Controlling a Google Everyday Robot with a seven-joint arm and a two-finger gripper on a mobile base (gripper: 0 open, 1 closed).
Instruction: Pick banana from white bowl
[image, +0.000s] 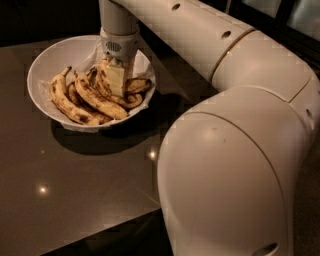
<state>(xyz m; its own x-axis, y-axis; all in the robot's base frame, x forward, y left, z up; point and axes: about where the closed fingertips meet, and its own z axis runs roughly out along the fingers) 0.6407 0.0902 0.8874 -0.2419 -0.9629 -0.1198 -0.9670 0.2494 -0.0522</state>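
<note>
While the arm (225, 100) is filling the whole 3 o'clock side of the view with its pale, rounded housings, its wrist is pointing straight down into the white bowl (45, 60) at about 10 o'clock. The hand (116, 80) is sitting low inside the bowl, a little toward 3 o'clock from the bowl's middle, with its pale tip pressing in among the fruit. The hand is set narrow, but whether it is holding anything cannot be told, because the fruit and the wrist are hiding that part.

The banana (138, 85), short, plump and brown-spotted, is lying in the bowl just at 3 o'clock from the hand, appearing to touch it, with its far end reaching toward the rim. The longer bananas of the bunch (85, 100) are fanning out from the hand toward 7 and 8 o'clock, lying side by side, their stems pointing toward 11 o'clock. Crumpled white paper (90, 57) is showing under the fruit and peeking out behind the wrist at 12 o'clock of the bowl.

The bowl is resting on a dark, glossy surface (75, 200), which is catching small spots of light (43, 189) toward 7 o'clock and is carrying the bowl's shadow at 6 o'clock.
</note>
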